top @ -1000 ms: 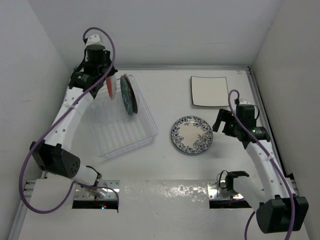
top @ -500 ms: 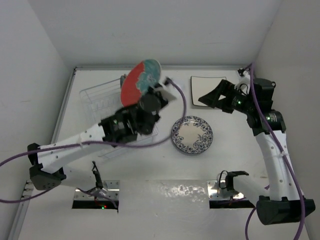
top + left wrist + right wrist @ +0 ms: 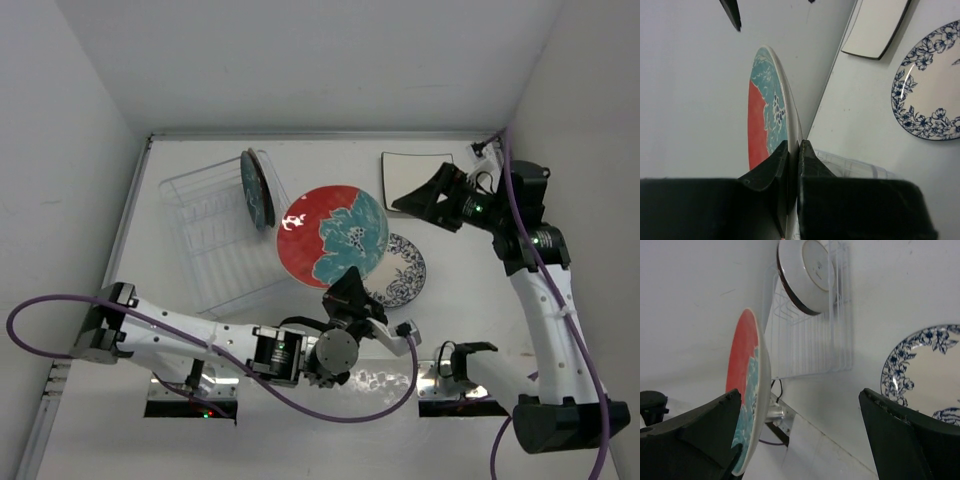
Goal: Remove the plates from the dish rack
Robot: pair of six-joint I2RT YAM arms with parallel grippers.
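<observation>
1. Since half a second ago, the left arm has swung low along the near edge. It has carried the red plate from above the dish rack to mid-table.
2. Left gripper is clamped on that plate's rim and holds it off the table, at ten o'clock of the blue-flowered plate.
3. Right gripper is spread wide and empty, by the cream plate at one o'clock.
4. Progress, as I judge it: two plates lie unloaded and one is in transit. Two standing plates remain in the rack at ten o'clock.
5. Count: five plates, one rack.
</observation>
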